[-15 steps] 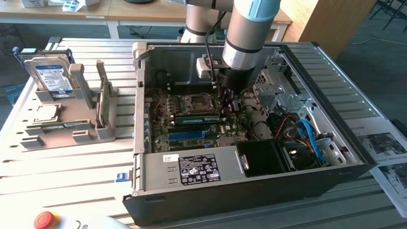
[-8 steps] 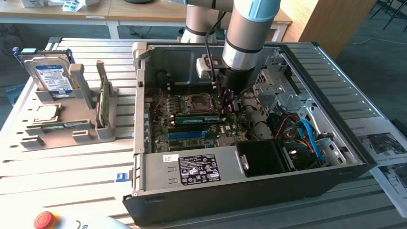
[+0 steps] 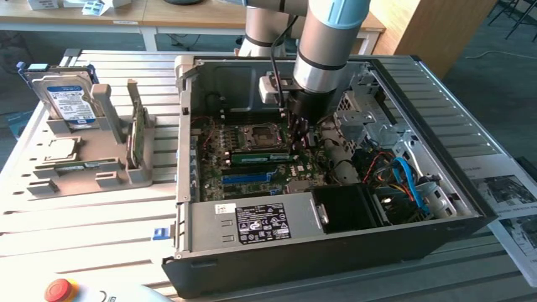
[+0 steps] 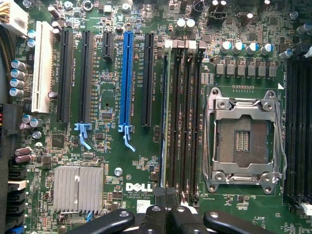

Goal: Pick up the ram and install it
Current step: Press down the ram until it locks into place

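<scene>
Bench: slatted pale metal table [image 3: 84,220], with wooden desks behind it. From the exterior view's left we noted a blue-labelled silver hard drive [image 3: 67,100] standing upright in a grey moulded rack [image 3: 92,170]. A thin green board [image 3: 135,129] stood on edge at the same rack's right end. Next came the open black computer case [image 3: 336,258], lying on its side with the green Dell motherboard [image 3: 251,182] [image 4: 107,102] exposed.

The ram, a long narrow green circuit-board stick [image 3: 256,157], sat in the bank of black memory slots [image 4: 183,117], between the long blue expansion slot [image 3: 248,178] [image 4: 127,78] and the silver processor socket [image 3: 256,135] [image 4: 241,139]. In the wrist view we saw it edge-on [image 4: 165,122] in the slot farthest from the socket.

The black gripper [image 3: 300,129] [image 4: 168,214] hung inside the case over the end of those slots, its jaws pressed together. We saw nothing held between them. Whether they touched the ram we could not tell.

Towards the exterior view's right, blue cables [image 3: 407,176] lay in the case.
</scene>
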Robot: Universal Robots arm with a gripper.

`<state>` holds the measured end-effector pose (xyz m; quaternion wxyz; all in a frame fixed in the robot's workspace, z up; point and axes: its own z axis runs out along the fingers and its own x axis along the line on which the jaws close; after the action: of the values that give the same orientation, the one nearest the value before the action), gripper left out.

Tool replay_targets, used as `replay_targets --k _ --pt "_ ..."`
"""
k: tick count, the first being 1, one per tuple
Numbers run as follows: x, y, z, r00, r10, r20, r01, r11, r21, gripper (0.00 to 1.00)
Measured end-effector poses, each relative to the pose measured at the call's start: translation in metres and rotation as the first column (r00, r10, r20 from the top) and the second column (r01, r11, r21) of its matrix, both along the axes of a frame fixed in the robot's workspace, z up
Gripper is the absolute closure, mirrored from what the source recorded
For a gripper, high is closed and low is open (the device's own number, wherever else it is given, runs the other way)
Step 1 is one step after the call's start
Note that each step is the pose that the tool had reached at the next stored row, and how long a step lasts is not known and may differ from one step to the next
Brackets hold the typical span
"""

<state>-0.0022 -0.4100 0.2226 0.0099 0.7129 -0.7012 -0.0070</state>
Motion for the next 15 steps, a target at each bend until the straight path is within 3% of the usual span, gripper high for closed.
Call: replay_targets --k 15 --pt "0.0 0.0 0.0124 1.0 0.0 -0.0026 0.0 1.0 -0.0002 0.9"
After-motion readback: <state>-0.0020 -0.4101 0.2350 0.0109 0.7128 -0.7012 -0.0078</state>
